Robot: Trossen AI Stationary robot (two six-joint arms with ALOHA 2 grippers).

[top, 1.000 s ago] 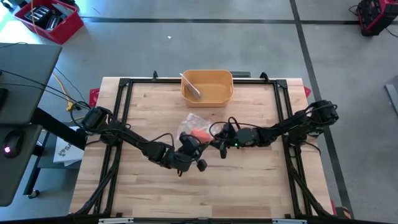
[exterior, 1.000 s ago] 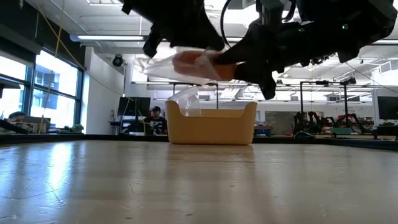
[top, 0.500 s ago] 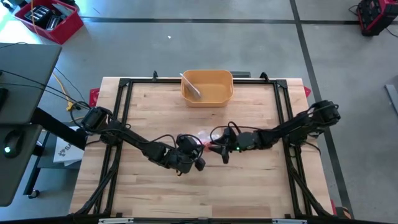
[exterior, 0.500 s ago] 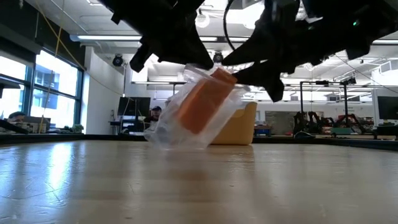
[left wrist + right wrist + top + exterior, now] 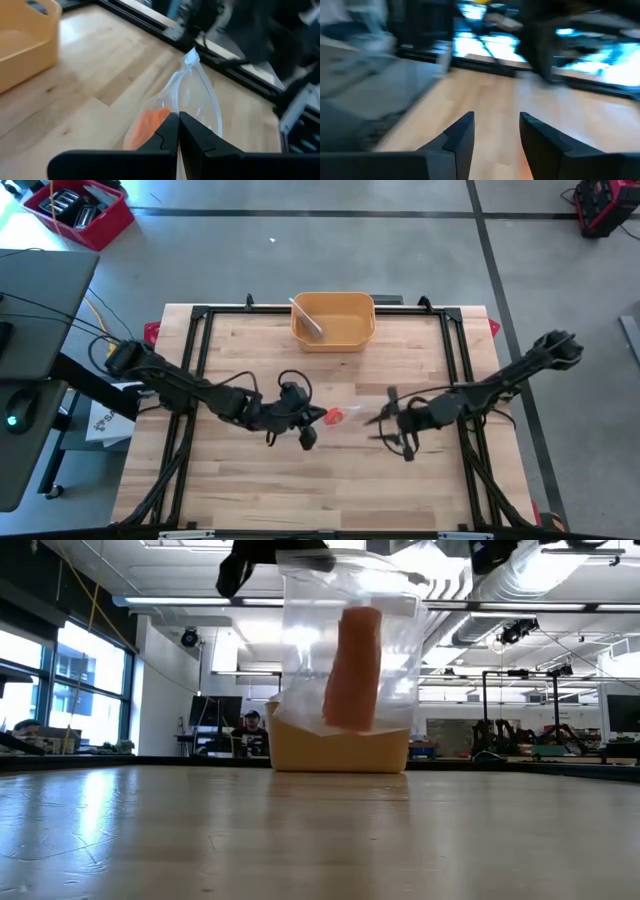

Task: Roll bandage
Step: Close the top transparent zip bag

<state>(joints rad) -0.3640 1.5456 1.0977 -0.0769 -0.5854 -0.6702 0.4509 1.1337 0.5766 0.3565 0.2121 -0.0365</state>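
A clear plastic bag (image 5: 345, 650) with an orange bandage roll (image 5: 355, 665) inside hangs above the middle of the table. My left gripper (image 5: 316, 419) is shut on the bag (image 5: 338, 416); the left wrist view shows the bag (image 5: 200, 95) and roll (image 5: 150, 125) just past the closed fingers. My right gripper (image 5: 385, 420) stands to the right of the bag, apart from it. It is open, with nothing between its fingers (image 5: 462, 135). My left gripper pinches the clear bag at its edge (image 5: 181, 116) between its two fingers, coming from the table's left and slanting a little downward. One layer or several, I cannot tell. The bag hangs below the grip, clear of the table, with the roll upright inside.
A yellow bin (image 5: 333, 318) with a pale item inside stands at the table's far edge, behind the bag. A black frame (image 5: 200, 315) borders the wooden tabletop. Bare wood lies along the near side.
My right gripper has drawn back from the bag toward the table's right edge and rolled. My left gripper has risen, staying shut on the bag. The bag, level between both grippers before, has swung down and now hangs upright.
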